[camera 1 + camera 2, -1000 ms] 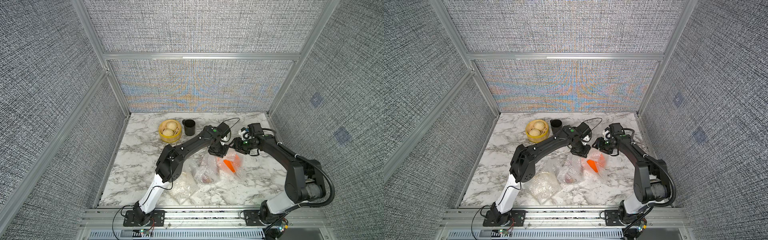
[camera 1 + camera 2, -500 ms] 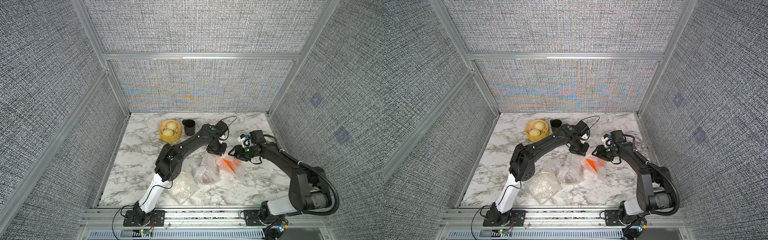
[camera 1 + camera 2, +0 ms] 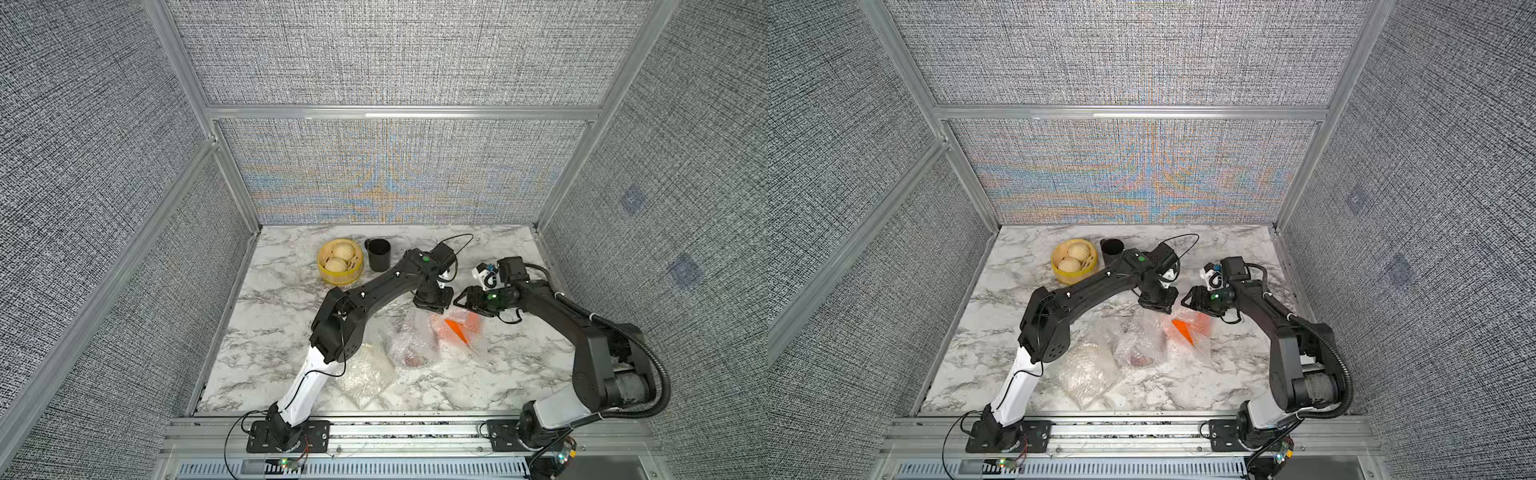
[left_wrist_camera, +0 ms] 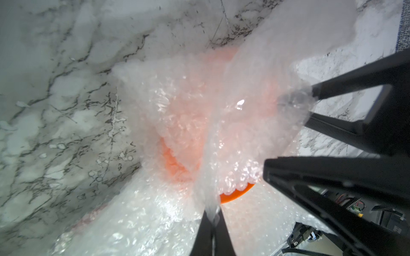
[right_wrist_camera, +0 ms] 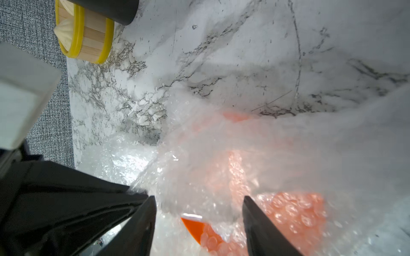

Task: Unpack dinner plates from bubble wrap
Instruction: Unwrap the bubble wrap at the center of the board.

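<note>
Toward the table's front, a pale bundle and a reddish bundle lay wrapped, apparently awaiting their turn; just right of them the orange plate sat mid-table in loosened wrap. The left gripper was pinched shut on a fold of that wrap, probably to hold it up and open, while the right gripper stood jaws apart astride the wrap over the plate, seemingly seeking a second hold. Round, the plate had no long axis; its bare edge showed as a sliver slanting far-left to near-right, tilt unclear.
</note>
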